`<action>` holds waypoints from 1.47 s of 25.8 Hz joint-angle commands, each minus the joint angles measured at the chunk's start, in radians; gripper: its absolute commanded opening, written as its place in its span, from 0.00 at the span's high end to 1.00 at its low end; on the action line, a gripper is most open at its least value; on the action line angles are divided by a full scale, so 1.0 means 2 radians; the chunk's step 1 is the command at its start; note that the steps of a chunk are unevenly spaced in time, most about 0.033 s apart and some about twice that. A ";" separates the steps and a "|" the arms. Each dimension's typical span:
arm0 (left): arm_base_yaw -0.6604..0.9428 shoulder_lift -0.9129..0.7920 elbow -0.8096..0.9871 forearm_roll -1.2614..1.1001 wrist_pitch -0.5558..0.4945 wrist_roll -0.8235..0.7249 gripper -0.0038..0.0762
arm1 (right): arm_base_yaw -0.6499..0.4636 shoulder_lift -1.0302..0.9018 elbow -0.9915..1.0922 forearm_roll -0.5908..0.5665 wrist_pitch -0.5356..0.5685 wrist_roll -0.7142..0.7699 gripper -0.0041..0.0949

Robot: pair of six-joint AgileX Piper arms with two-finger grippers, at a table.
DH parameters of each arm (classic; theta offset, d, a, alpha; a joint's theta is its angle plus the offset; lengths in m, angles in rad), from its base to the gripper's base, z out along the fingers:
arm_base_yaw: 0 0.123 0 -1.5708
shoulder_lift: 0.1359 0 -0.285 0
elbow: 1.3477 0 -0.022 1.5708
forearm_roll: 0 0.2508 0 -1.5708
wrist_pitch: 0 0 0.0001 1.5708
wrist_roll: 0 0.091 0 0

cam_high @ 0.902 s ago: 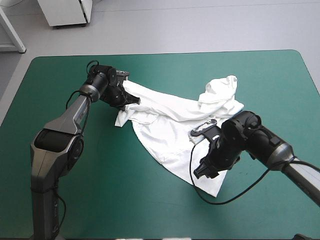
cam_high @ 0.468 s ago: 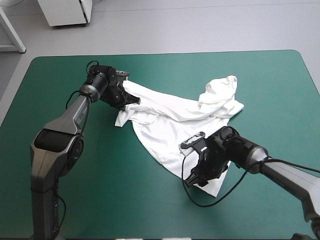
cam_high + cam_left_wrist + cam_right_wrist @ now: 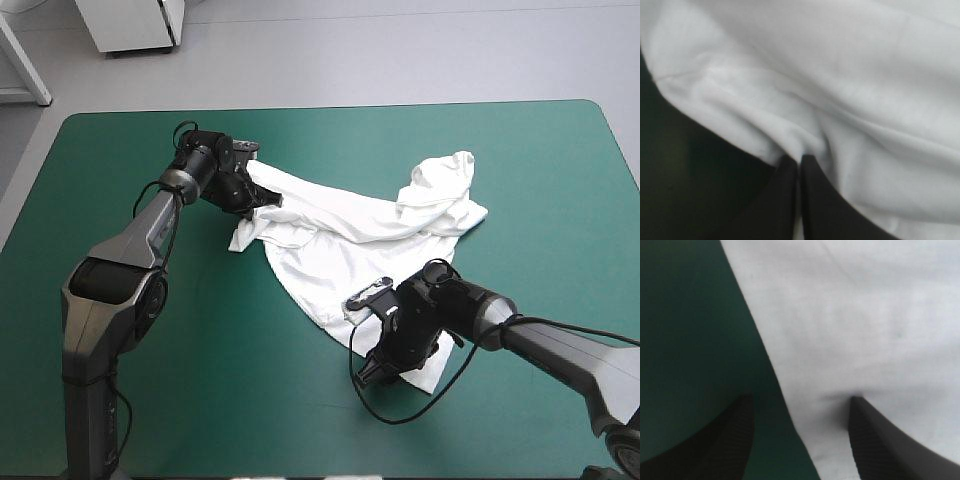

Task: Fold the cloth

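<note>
The white T-shirt lies crumpled and partly spread across the middle of the teal-green table, with a bunched lump toward the far right. My left gripper is shut on the T-shirt at its far-left part; in the left wrist view the black fingers pinch a fold of the white T-shirt. My right gripper stands open low at the shirt's near edge. In the right wrist view the right gripper straddles the T-shirt's hem, one finger over the table, the other on the shirt.
The teal-green table has bare cover to the left, in front and to the right of the shirt. A white cabinet stands on the floor beyond the far edge.
My right gripper has moved left and toward the table's near side, down to the shirt's near hem. The left gripper holds the shirt in nearly the same place.
</note>
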 commanded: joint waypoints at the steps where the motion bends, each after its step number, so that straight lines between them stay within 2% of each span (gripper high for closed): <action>1: -0.005 -0.016 -0.006 -0.022 -0.025 -0.006 0.96 | 0.002 0.016 0.027 0.006 -0.015 0.007 0.43; 4: -0.005 -0.016 -0.006 -0.022 -0.029 -0.006 0.96 | 0.002 0.029 0.061 0.002 -0.035 0.024 0.57; 8: -0.005 -0.016 -0.006 -0.023 -0.031 -0.006 0.96 | 0.002 0.036 0.093 0.002 -0.048 0.023 0.93; 9: -0.005 -0.016 -0.006 -0.023 -0.031 -0.006 0.96 | 0.002 0.036 0.098 0.002 -0.048 0.024 0.97; 16: -0.005 -0.016 -0.015 -0.025 -0.018 -0.004 0.96 | 0.002 0.017 0.067 -0.029 -0.011 0.036 0.98; 22: -0.005 -0.025 -0.092 -0.025 0.043 0.014 0.96 | 0.000 -0.044 -0.043 -0.103 0.034 0.065 0.98; 27: -0.005 -0.048 -0.204 -0.019 0.081 0.030 0.96 | 0.000 -0.087 -0.181 -0.220 0.078 0.093 0.98; 28: -0.005 -0.059 -0.244 -0.014 0.087 0.030 0.96 | 0.000 -0.095 -0.233 -0.262 0.090 0.095 0.98; 32: -0.005 -0.104 -0.340 -0.018 0.087 0.030 0.96 | 0.000 -0.100 -0.397 -0.362 0.115 0.088 0.98; 35: -0.005 -0.138 -0.386 -0.023 0.086 0.041 0.96 | 0.000 -0.100 -0.495 -0.421 0.105 0.072 0.98; 38: -0.005 -0.188 -0.431 -0.072 0.038 0.062 0.96 | 0.000 -0.099 -0.608 -0.454 0.074 0.023 0.98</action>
